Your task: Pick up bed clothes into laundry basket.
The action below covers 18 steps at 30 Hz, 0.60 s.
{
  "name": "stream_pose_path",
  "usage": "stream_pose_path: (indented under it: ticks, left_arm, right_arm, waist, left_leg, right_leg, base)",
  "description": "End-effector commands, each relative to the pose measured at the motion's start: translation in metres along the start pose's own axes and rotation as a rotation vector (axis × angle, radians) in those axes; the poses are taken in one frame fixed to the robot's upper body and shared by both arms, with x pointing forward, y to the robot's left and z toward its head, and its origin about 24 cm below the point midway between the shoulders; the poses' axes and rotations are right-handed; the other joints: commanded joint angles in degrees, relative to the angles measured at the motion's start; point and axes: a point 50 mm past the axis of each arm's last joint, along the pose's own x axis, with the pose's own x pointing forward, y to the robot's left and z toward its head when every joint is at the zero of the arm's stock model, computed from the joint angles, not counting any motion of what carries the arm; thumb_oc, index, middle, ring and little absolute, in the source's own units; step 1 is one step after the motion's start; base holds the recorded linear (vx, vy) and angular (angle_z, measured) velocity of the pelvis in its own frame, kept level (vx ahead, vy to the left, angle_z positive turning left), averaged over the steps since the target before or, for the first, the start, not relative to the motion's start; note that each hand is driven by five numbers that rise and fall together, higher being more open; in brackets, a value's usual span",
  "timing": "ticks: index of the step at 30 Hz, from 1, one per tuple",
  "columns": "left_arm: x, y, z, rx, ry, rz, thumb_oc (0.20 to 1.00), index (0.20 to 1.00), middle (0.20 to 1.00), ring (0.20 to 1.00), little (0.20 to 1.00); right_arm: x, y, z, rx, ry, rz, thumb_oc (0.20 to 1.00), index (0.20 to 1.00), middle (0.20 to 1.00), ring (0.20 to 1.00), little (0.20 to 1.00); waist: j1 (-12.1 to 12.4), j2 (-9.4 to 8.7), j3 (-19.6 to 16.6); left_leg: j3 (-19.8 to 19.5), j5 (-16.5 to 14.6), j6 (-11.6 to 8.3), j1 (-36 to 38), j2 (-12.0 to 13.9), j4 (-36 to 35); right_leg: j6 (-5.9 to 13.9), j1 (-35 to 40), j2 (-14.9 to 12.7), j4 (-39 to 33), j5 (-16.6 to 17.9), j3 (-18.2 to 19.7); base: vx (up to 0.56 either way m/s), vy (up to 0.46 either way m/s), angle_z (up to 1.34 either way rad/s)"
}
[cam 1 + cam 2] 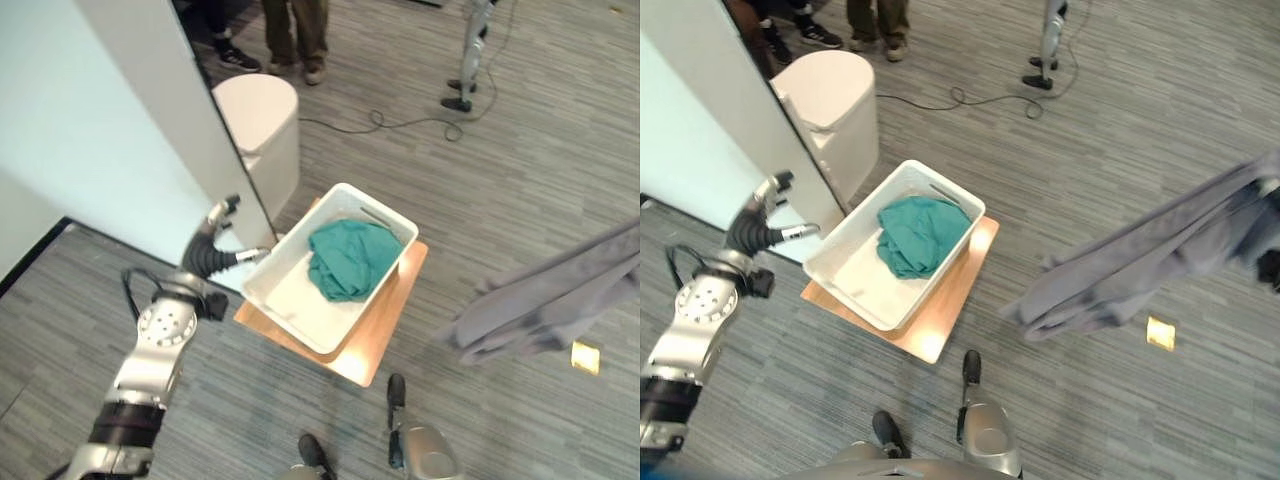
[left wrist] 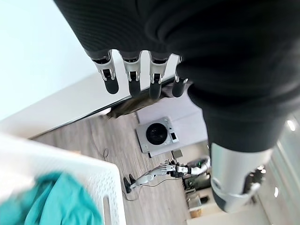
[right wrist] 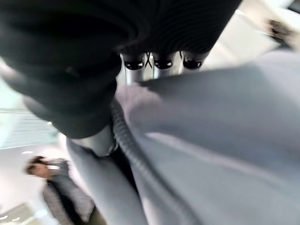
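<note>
Wooden stand: 1 basket [image 1: 290, 290] with 1 garment in it; in the air: 1 garment

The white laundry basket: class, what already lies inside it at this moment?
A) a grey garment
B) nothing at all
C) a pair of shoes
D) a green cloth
D: a crumpled green cloth lies in the white laundry basket, while the grey garment hangs in the air off to the robot's right, outside the basket.
</note>
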Motion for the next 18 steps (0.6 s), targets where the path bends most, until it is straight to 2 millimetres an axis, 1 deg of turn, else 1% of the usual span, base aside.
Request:
stream_pose_path:
  ticks: [1,2,3,4,6,7,8,10,11,13,14,15,16,17,18]
  left_arm:
    - [0.001,-0.001,0.022,-0.097,-0.143,-0.039,1.0,1.0,1.0,1.0,1.0]
    - [-0.019,-0.002,0.004,-0.146,-0.065,-0.032,1.0,1.0,1.0,1.0,1.0]
    - [-0.02,-0.001,0.004,-0.147,-0.063,-0.029,1.0,1.0,1.0,1.0,1.0]
    - [-0.026,-0.003,-0.002,-0.172,-0.039,-0.024,1.0,1.0,1.0,1.0,1.0]
    - [-0.033,-0.008,-0.01,-0.223,-0.004,-0.027,1.0,1.0,1.0,1.0,1.0]
    - [-0.039,-0.012,-0.015,-0.268,0.024,-0.035,1.0,1.0,1.0,1.0,1.0]
    - [-0.039,-0.012,-0.015,-0.27,0.025,-0.033,1.0,1.0,1.0,1.0,1.0]
    - [-0.043,-0.021,-0.024,-0.328,0.07,-0.05,1.0,1.0,1.0,1.0,1.0]
    - [-0.043,-0.02,-0.024,-0.329,0.07,-0.047,1.0,1.0,1.0,1.0,1.0]
    - [-0.045,-0.023,-0.028,-0.301,0.107,-0.091,1.0,1.0,1.0,1.0,1.0]
    - [-0.047,-0.021,-0.032,-0.294,0.134,-0.095,1.0,1.0,1.0,1.0,1.0]
    - [-0.049,-0.02,-0.033,-0.295,0.137,-0.088,1.0,1.0,1.0,1.0,1.0]
    - [-0.056,-0.018,-0.042,-0.306,0.188,-0.078,1.0,1.0,1.0,1.0,1.0]
    - [-0.061,-0.018,-0.046,-0.319,0.206,-0.063,1.0,1.0,1.0,1.0,1.0]
    - [-0.064,-0.024,-0.049,-0.351,0.214,-0.056,1.0,1.0,1.0,1.0,1.0]
  right_arm:
    - [0.021,-0.024,0.029,-0.029,-0.103,-0.075,0.2,0.2,0.2,0.2,0.2]
    - [0.036,-0.049,0.053,-0.207,-0.128,-0.079,0.2,0.2,0.2,0.2,0.2]
    - [0.038,-0.048,0.054,-0.206,-0.131,-0.076,0.2,0.2,0.2,0.2,0.2]
    - [0.044,-0.058,0.067,-0.286,-0.147,-0.081,0.2,0.2,0.2,0.2,0.2]
    - [0.05,-0.07,0.082,-0.366,-0.162,-0.097,0.2,0.2,0.2,0.2,0.2]
    - [0.055,-0.085,0.098,-0.443,-0.173,-0.145,0.2,0.2,0.2,0.2,0.2]
    - [0.057,-0.084,0.099,-0.443,-0.176,-0.143,0.2,0.2,0.2,0.2,0.2]
    - [0.059,-0.109,0.116,-0.574,-0.156,-0.226,0.2,0.2,0.2,0.2,0.2]
    - [0.061,-0.108,0.118,-0.574,-0.159,-0.224,0.2,0.2,0.2,0.2,0.2]
    - [0.062,-0.126,0.124,-0.634,-0.128,-0.301,0.2,0.2,0.2,0.2,0.2]
    - [0.064,-0.132,0.125,-0.686,-0.105,-0.33,0.2,0.2,0.2,0.2,0.2]
    - [0.067,-0.129,0.127,-0.684,-0.111,-0.325,0.2,0.2,0.2,0.2,0.2]
    - [0.077,-0.131,0.137,-0.717,-0.103,-0.367,0.2,0.2,0.2,0.2,0.2]
    - [0.087,-0.131,0.155,-0.732,-0.12,-0.394,0.2,0.2,0.2,0.2,0.2]
    - [0.096,-0.132,0.181,-0.774,-0.148,-0.414,0.2,0.2,0.2,0.2,0.2]
  waist:
    - [1.69,-1.83,-3.21]
    - [3.84,-2.32,-3.85]
    - [3.64,-2.24,-3.89]
    - [4.21,-2.46,-4.06]
    - [5.1,-2.83,-4.42]
    - [6.15,-3.29,-4.65]
    - [6.0,-3.21,-4.66]
    - [7.62,-4.81,-4.9]
    - [7.5,-4.76,-4.91]
    - [8.67,-6.81,-5.05]
    - [9.13,-8.33,-5.2]
    - [8.72,-8.28,-5.39]
    - [8.11,-10.1,-6.42]
    - [7.0,-9.84,-7.36]
    - [6.1,-8.35,-7.94]
  left_leg:
    - [-0.9,3.13,-2.17,-2.02,2.59,0.29]
    - [-1.38,3.08,-2.17,-1.54,2.51,0.29]
    - [-1.36,3.06,-2.17,-1.49,2.52,0.29]
    - [-1.43,3.08,-2.15,-1.26,2.46,0.29]
    - [-1.86,3.07,-2.11,-1.03,2.43,0.29]
    - [-2.32,3.02,-2.05,-0.87,2.23,0.29]
    - [-2.31,3.01,-2.05,-0.83,2.22,0.29]
    - [-3.24,3.05,-1.96,-0.91,2.1,0.29]
    - [-3.22,3.05,-1.96,-0.88,2.08,0.29]
    - [-3.77,3.03,-1.89,-0.97,1.95,0.29]
    - [-4.01,3.01,-1.86,-0.97,1.86,0.29]
    - [-3.98,3.02,-1.86,-0.94,1.86,0.29]
    - [-4.48,3.07,-1.82,-1.09,1.74,0.29]
    - [-4.74,3.13,-1.8,-1.23,1.75,0.29]
    - [-4.97,3.18,-1.8,-1.42,1.67,0.29]
  right_leg:
    - [7.57,8.0,-5.19,1.39,-5.4,-1.99]
    - [7.59,9.04,-5.46,1.49,-5.53,-2.89]
    - [7.6,9.08,-5.45,1.49,-5.53,-2.88]
    - [7.6,9.56,-5.61,1.53,-5.42,-3.16]
    - [7.64,10.05,-5.77,1.82,-5.36,-3.69]
    - [7.63,10.43,-5.95,2.16,-5.35,-4.22]
    - [7.64,10.47,-5.95,2.16,-5.35,-4.21]
    - [7.74,11.02,-6.23,2.55,-5.13,-5.05]
    - [7.74,11.05,-6.24,2.55,-5.13,-5.03]
    - [7.84,11.36,-6.38,2.74,-4.9,-5.54]
    - [7.91,11.42,-6.4,2.86,-4.78,-5.74]
    - [7.91,11.43,-6.41,2.86,-4.77,-5.71]
    - [8.01,11.64,-6.5,2.95,-4.5,-5.93]
    - [8.01,11.65,-6.49,2.94,-4.47,-6.07]
    - [8.03,11.7,-6.55,2.84,-4.37,-6.21]
  base:
    - [0.02,0.008,0.11]
    - [0.01,0.012,0.11]
    - [0.0,0.0,0.0]
    - [0.0,0.0,0.0]
    - [0.01,0.019,0.2]
    - [0.0,0.022,0.26]
    - [0.0,0.025,0.13]
    - [0.0,0.012,0.13]
    - [0.0,0.005,0.2]
    - [0.01,0.005,0.15]
    - [0.01,0.004,0.08]
    - [0.01,0.005,0.1]
    - [0.01,0.006,0.13]
    - [0.02,0.005,0.13]
    - [0.03,-0.001,0.21]
